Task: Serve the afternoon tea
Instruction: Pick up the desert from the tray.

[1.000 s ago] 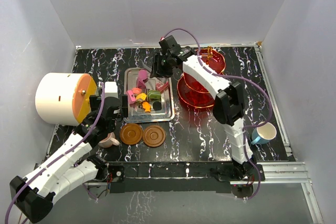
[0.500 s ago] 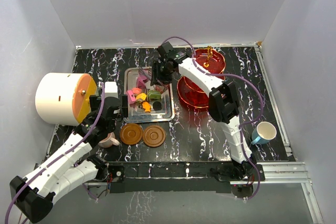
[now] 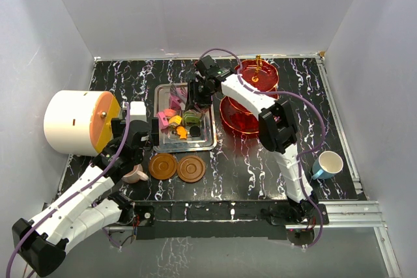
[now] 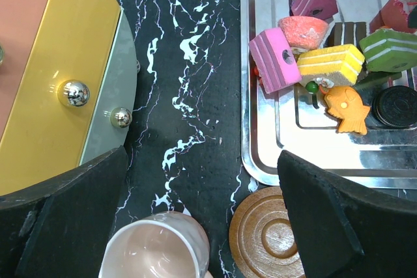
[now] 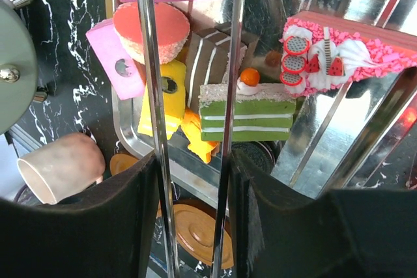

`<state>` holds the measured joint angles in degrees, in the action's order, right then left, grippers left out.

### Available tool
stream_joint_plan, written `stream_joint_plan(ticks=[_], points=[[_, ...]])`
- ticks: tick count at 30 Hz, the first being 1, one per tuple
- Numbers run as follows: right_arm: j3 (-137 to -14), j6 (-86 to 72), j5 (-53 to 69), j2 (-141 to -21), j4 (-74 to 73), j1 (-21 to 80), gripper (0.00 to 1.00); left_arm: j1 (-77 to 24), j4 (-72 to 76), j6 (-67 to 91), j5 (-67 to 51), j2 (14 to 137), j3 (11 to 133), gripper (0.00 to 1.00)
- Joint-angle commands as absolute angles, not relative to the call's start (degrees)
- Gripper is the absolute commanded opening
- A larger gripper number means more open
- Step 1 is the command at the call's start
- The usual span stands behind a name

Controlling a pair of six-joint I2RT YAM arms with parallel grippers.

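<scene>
- While the white drum (image 3: 71, 122) sits at the bench's left edge, I count it out of the tea.
- Just right of the tray (image 3: 195, 148), the red stand (image 3: 236, 120) shows no sweets I can see, so I judge loading is barely begun.
- Two saucers (image 3: 163, 166) lie bare; the pink cup (image 4: 156, 245) stands beside them, the blue cup (image 3: 327, 164) well apart.
- My left fingers (image 4: 71, 213) spread wide above the pink cup, pointing out past it.
- My right fingers (image 5: 85, 226) clamp steel tongs (image 5: 151, 96), poised over the sweets (image 5: 246, 116) in the tray.

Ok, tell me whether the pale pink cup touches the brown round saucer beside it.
Apart. Left wrist view shows a strip of black table between the pink cup and the saucer.
</scene>
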<state>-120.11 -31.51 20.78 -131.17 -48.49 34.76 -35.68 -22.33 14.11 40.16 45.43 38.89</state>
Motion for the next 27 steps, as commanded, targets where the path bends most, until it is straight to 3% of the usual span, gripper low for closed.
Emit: stream_joint_plan(ticks=[1, 13, 21, 27], points=[[-119.5, -31.7, 23.8, -126.1, -44.2, 34.7, 0.42, -35.3, -21.6, 13.7, 40.8, 45.2, 39.2, 0.99], [-118.7, -32.1, 25.0, -125.6, -43.1, 34.4, 0.39, -35.3, -21.5, 13.6, 40.6, 45.0, 39.1, 0.99], [-118.3, -33.3, 25.4, -126.1, -41.2, 34.3, 0.25, -35.3, -21.5, 13.6, 40.7, 45.2, 39.2, 0.99], [-118.1, -33.1, 26.1, -125.1, -40.5, 34.3, 0.22, -35.3, -21.6, 13.7, 40.8, 45.2, 39.2, 0.99]])
